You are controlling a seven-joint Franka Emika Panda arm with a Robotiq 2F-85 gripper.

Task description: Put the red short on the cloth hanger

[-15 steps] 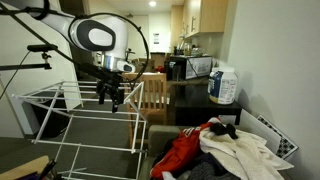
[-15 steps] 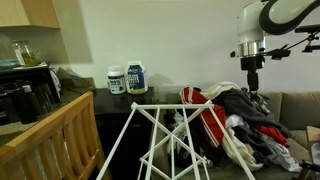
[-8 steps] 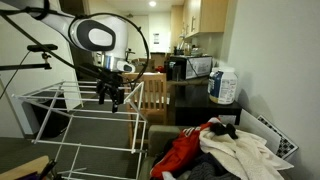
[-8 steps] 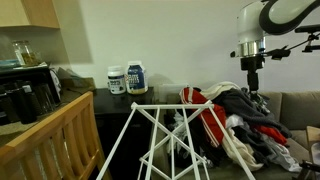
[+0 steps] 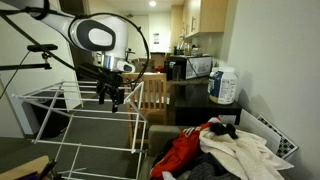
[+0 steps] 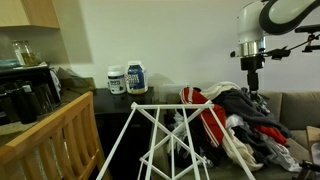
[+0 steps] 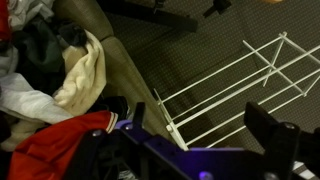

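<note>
Red short (image 5: 186, 150) lies in the clothes pile (image 5: 238, 150), below and apart from the spread jaws

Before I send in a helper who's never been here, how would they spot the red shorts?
Beside the white drying rack is a heap of laundry. The red shorts lie on the heap's edge nearest the rack, a bright red piece among cream and dark clothes.
</note>
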